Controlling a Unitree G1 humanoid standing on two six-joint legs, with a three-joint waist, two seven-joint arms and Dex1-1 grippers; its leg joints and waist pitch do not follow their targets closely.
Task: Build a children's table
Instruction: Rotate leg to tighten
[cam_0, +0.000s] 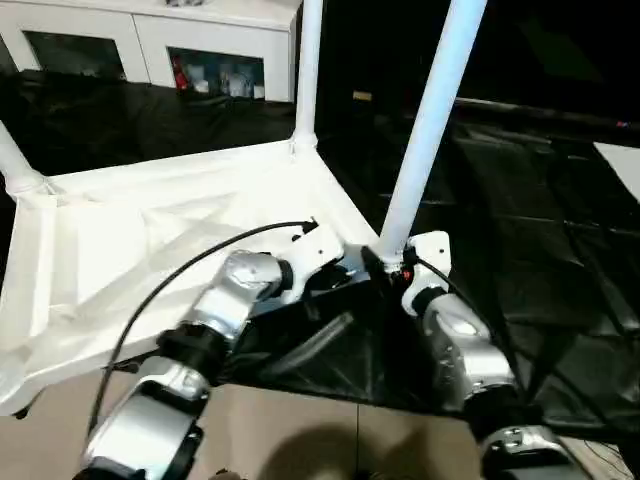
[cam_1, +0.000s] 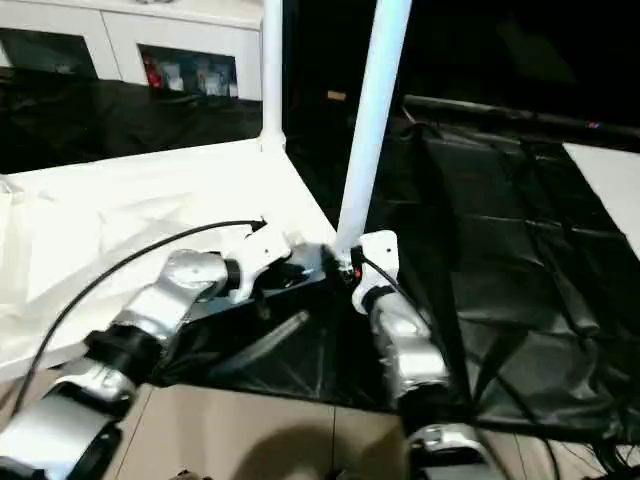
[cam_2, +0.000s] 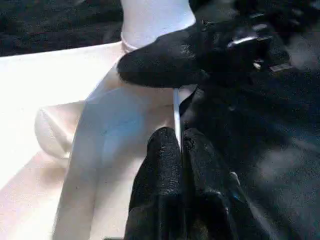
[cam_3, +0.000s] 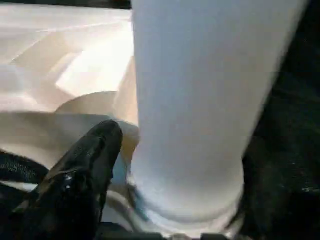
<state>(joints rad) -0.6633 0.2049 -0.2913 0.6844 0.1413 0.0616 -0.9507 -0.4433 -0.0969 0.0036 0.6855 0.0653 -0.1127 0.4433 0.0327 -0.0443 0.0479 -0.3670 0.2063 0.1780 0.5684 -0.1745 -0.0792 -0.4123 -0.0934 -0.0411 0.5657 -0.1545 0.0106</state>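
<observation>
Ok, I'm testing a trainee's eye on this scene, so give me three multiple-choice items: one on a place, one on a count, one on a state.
1. Where is the right gripper?
A. At the base of the near leg
B. Raised well clear of everything
C. Tucked at the robot's side

2. How many legs does the left eye view show standing in the tabletop?
A. One
B. Three
C. Five

3. The left gripper is:
A. wide open
B. shut
C. clamped round a leg

Key:
1 A: it sits right at that leg's foot, by the corner socket.
2 B: the near leg, far leg and left leg rise from corners.
3 B: its fingers lie pressed together with a thin white edge between them.
</observation>
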